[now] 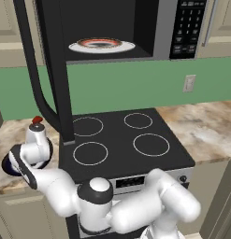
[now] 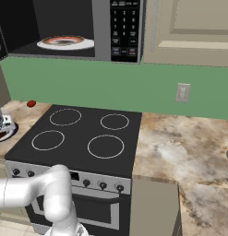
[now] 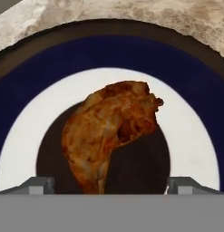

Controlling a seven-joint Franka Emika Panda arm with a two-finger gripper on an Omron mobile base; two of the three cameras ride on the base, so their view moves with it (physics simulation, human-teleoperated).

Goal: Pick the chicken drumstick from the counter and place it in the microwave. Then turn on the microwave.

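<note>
The gripper (image 3: 111, 183) is hanging low over a plate (image 3: 195, 149) on the counter (image 1: 4, 135) to the left of the stove, its two fingertips (image 3: 41, 185) standing wide apart at either side of the hand view; the chicken drumstick (image 3: 109, 131) is lying on the middle of that plate, on its dark centre inside the white ring and navy-blue band, and is sitting between the spread fingertips without touching either. In the left base view the arm is reaching down to the plate's dark blue rim (image 1: 7, 169) at the counter's left end, and a small bright red object (image 1: 37, 120) is resting just behind the wrist; the same red object (image 2: 31, 104) is lying on the marbled stone beside the black cooktop (image 2: 83, 133) in the right base view. The microwave (image 2: 124, 27) is hanging above the stove with its door (image 1: 54, 70) swung open, and a white plate with a reddish rim (image 1: 102, 45) is sitting inside the cavity; the keypad (image 1: 188, 25) is showing on its right.
</note>
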